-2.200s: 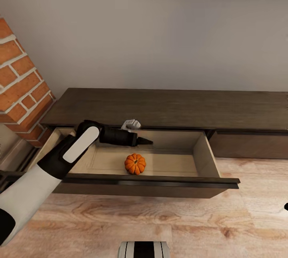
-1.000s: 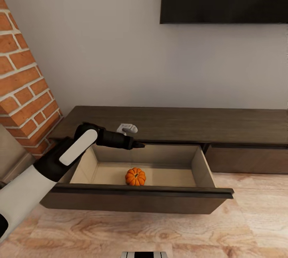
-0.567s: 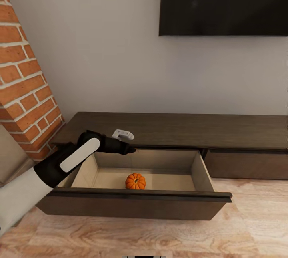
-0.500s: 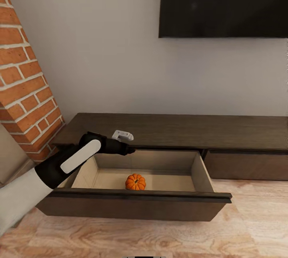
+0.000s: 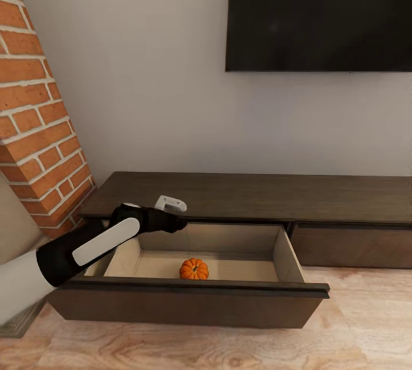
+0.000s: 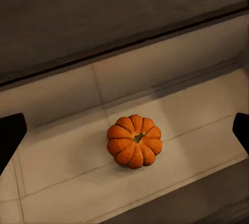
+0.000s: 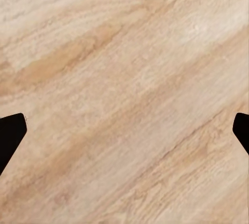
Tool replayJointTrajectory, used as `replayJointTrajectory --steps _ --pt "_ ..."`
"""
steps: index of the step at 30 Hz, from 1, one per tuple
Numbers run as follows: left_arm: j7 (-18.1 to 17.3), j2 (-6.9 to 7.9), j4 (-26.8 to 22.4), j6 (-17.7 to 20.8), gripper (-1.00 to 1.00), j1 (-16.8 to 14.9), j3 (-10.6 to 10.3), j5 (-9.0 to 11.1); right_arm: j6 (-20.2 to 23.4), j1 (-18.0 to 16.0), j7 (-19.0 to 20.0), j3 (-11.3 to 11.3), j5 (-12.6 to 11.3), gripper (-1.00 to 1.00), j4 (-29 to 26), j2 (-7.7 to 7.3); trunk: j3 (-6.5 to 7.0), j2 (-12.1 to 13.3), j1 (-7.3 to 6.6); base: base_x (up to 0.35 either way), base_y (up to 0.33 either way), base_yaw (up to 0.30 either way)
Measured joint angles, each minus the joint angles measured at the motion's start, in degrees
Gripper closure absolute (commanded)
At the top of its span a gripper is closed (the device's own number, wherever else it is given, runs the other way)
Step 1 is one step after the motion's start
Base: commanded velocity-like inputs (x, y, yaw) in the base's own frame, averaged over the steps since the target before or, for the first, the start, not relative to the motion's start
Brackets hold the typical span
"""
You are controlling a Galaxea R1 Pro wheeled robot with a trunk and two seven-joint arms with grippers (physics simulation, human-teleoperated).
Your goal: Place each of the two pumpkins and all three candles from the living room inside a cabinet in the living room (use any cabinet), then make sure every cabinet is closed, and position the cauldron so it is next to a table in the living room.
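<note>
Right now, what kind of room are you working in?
Most likely a living room: a dark flat screen hangs on the wall above a long low wooden TV cabinet, with a brick chimney beside it. The left hand hovers over the open drawer holding a pumpkin.

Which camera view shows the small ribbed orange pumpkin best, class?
The left wrist view: the small ribbed orange pumpkin sits unobstructed, ribs and stem clear. The head view shows it small, its base hidden by the open brown drawer's front. The right wrist view shows wooden floor.

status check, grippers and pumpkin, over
Left gripper open, empty, above the open drawer. Right gripper open over bare floor. One pumpkin sitting in the drawer. Nothing in the way.
</note>
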Motion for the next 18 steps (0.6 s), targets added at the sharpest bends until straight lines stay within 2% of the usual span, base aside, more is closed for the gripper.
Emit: replayJointTrajectory --steps 1,3,6,8,10,11,13,18 --pt "0.1 0.25 -0.4 -0.6 -1.00 0.0 -0.6 0.0 -0.4 0.0 0.0 0.0 0.0 -1.00 0.2 0.08 0.22 0.0 -0.03 0.000 0.000 0.000" --pt "0.2 1.21 -1.9 -4.2 -1.00 0.0 -5.0 0.1 -3.0 0.0 0.2 0.4 0.3 -1.00 2.5 0.31 0.66 0.0 -0.08 0.000 0.000 0.000" --pt "0.5 1.75 -2.4 -8.5 -1.00 0.0 -8.7 0.4 -5.6 0.0 0.3 1.5 1.2 -1.00 5.3 0.44 1.33 0.1 -0.15 0.000 0.000 0.000" --pt "0.8 2.16 -2.5 -10.4 -1.00 0.0 -10.2 1.0 -6.4 0.0 0.3 2.1 1.7 -1.00 6.2 0.53 1.77 0.1 -0.21 0.000 0.000 0.000" --pt "2.4 3.22 -2.6 -15.0 -1.00 0.0 -15.1 2.7 -8.5 0.0 0.2 3.3 2.9 -1.00 7.8 1.44 2.21 0.1 -0.26 0.000 0.000 0.000" --pt "2.8 3.40 -2.6 -16.0 -1.00 0.0 -16.1 2.9 -9.0 0.0 0.2 3.5 3.3 -1.00 8.1 1.72 2.44 0.2 -0.28 0.000 0.000 0.000" --pt "4.6 3.80 -2.7 -19.9 -1.00 0.0 -19.7 3.5 -11.2 0.0 0.0 4.0 4.7 -1.00 9.5 2.56 2.88 0.2 -0.33 0.000 0.000 0.000" --pt "8.1 3.98 -3.3 -27.2 -1.00 0.0 -26.0 3.9 -13.0 0.0 -0.4 4.2 6.5 -1.00 11.2 3.07 3.99 0.2 -0.46 0.000 0.000 0.000"
